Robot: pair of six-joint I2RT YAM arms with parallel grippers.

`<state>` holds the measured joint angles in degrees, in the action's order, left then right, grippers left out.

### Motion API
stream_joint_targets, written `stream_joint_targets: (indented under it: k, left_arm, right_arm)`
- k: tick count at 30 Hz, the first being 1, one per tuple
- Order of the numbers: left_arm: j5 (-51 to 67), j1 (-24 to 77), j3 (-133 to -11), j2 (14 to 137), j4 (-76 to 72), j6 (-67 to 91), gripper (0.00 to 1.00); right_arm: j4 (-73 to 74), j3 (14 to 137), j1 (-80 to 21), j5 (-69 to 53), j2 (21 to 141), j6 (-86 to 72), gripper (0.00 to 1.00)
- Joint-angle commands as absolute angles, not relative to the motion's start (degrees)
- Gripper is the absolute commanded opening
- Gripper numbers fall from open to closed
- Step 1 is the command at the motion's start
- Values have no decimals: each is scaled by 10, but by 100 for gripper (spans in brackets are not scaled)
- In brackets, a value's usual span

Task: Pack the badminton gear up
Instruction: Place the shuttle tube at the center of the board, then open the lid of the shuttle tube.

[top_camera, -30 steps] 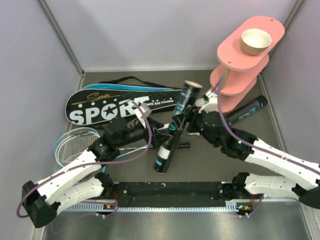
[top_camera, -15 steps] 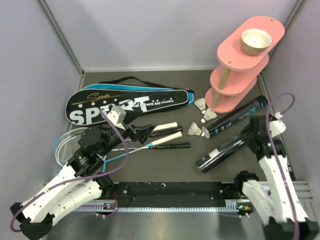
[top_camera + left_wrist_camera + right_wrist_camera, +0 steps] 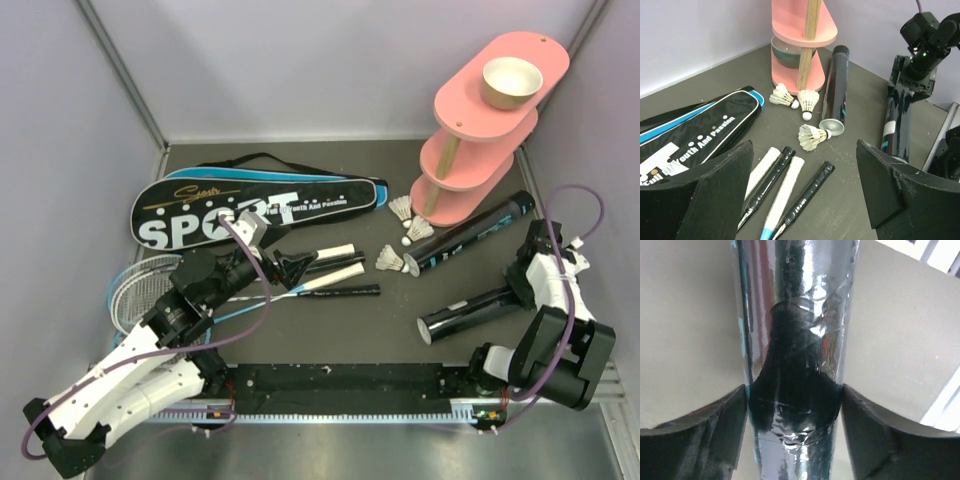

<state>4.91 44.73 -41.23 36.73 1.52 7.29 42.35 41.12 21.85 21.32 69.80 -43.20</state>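
Note:
My left gripper [image 3: 291,265] is open and empty, hovering over the racket handles [image 3: 340,272], which lie side by side; in the left wrist view they [image 3: 790,182] lie between my wide-apart fingers [image 3: 720,195]. The racket heads [image 3: 150,288] lie at the left. My right gripper [image 3: 522,282] is opening around a black tube [image 3: 470,312] that slants low over the table; the tube [image 3: 795,340] fills the gap between both fingers. A second tube [image 3: 470,237] lies near the stand. Three white shuttlecocks [image 3: 393,261] lie between the handles and the stand. The SPORT bag [image 3: 250,205] lies flat at the back.
The pink three-tier stand [image 3: 480,130] stands at the back right with a tan bowl [image 3: 511,82] on its top tier. Pale lavender walls close in the left, back and right. A black rail [image 3: 340,385] runs along the near edge.
My right arm has swung from the table's middle to the right edge with the tube, now lying lower and farther right. My left gripper has drawn back left, then crept right over the handles.

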Motion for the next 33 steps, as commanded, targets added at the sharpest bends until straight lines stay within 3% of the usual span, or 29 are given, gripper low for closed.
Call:
stream_joint_targets:
  k: [1, 4, 7, 10, 17, 27, 33]
  left_arm:
    - [61, 448, -427, 379, -3, 58, 87]
    - [52, 448, -425, 378, -3, 47, 87]
    - [41, 447, -419, 376, -10, 39, 87]
    - [41, 450, -410, 380, -21, 36, 87]
    - [32, 450, -396, 377, -27, 25, 87]
    - [30, 450, -375, 374, -34, 24, 87]
    - [24, 449, -368, 377, -42, 18, 87]
  right_arm:
    - [312, 420, 236, 240, 698, -410, 90]
    - [315, 452, 236, 211, 698, -388, 99]
    - [348, 494, 215, 235, 675, -385, 99]
    - [330, 528, 131, 282, 673, -384, 99]
    - [211, 562, 82, 158, 781, -450, 99]
    - [140, 607, 83, 126, 922, -475, 99]
    - [152, 603, 92, 146, 953, -530, 85]
